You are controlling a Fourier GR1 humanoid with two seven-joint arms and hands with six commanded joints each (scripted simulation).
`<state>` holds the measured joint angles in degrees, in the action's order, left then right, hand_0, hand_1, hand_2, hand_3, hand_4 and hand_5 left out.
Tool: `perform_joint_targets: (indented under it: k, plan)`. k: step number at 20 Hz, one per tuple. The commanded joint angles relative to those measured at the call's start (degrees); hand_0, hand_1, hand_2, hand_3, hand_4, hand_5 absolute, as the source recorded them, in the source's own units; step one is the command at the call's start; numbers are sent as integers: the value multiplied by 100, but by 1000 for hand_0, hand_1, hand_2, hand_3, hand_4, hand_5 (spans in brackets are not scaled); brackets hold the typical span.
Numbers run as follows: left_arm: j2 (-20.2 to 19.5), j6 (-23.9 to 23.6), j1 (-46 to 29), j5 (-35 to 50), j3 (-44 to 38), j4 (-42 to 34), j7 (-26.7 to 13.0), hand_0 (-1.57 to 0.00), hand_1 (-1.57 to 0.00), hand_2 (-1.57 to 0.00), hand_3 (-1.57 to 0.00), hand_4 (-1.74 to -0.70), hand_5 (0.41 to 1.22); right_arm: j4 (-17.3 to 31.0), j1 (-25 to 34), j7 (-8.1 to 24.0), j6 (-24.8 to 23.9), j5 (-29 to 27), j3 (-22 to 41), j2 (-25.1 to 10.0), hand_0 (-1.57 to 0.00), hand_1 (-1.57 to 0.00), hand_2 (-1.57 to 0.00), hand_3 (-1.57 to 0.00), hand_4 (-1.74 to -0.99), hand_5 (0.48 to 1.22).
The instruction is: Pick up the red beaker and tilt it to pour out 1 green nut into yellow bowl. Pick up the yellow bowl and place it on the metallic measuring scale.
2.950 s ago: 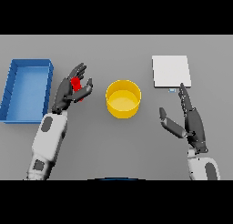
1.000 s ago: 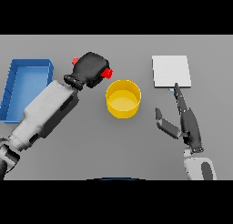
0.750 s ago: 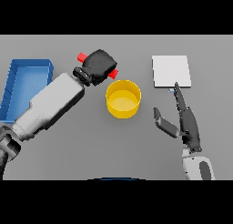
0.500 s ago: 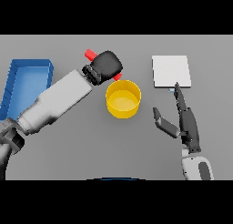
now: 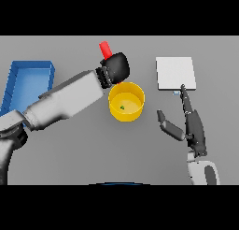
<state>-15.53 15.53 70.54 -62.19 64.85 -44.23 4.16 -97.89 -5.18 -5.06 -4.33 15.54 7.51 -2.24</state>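
Above yellow bowl (image 5: 126, 100): fingers (image 5: 116, 68) round red beaker (image 5: 105, 49)

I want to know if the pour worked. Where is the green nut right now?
In the head view, the green nut lies inside the yellow bowl at the table's middle, just below the left hand holding the red beaker.

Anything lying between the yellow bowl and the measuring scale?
No. In the head view, only bare grey table separates the yellow bowl from the measuring scale; the right hand sits nearer, below the scale.
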Motion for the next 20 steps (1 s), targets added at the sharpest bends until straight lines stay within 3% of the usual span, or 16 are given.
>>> perform_joint_targets:
  k: [1, 5, 13, 16, 19, 20]
  plan:
    - [48, 33, 123, -123, 145, 6, -34, -1571, -1571, -1571, -1571, -1735, 1221, -38, -97, -73, 8, -12, 14, 11, 1, 1, 1, 1, -1167, 626]
    - [107, 53, 367, -367, 638, 90, 77, -1571, -1571, -1571, -1571, -1734, 1221, -27, 31, 108, -55, 90, 42, 38, 1, 1, 1, 1, -1153, 627]
    - [388, -89, 845, -590, 1272, 390, 165, -1571, -1571, -1571, -1571, -1720, 1221, 68, -11, -105, -26, 26, -21, -24, 1, 1, 1, 1, -1154, 635]
    - [227, -125, 1349, -476, 1277, 542, 485, -1571, -1571, -1571, -1571, -1721, 1221, -6, -10, -77, 3, -74, -38, 8, 1, 1, 1, 1, -1157, 638]
    - [76, -264, 1880, -415, 1218, 874, 419, -1571, -1571, -1571, -1571, -1725, 1221, -25, -58, -185, 34, -56, -10, -19, 1, 1, 1, 1, -1154, 654]
    - [-118, -286, 2079, -259, 1063, 891, 492, -1571, -1571, -1571, -1365, -1728, 1221, 21, -88, -252, -1, 44, 53, 9, 1, 1, 1, 1, -1156, 659]
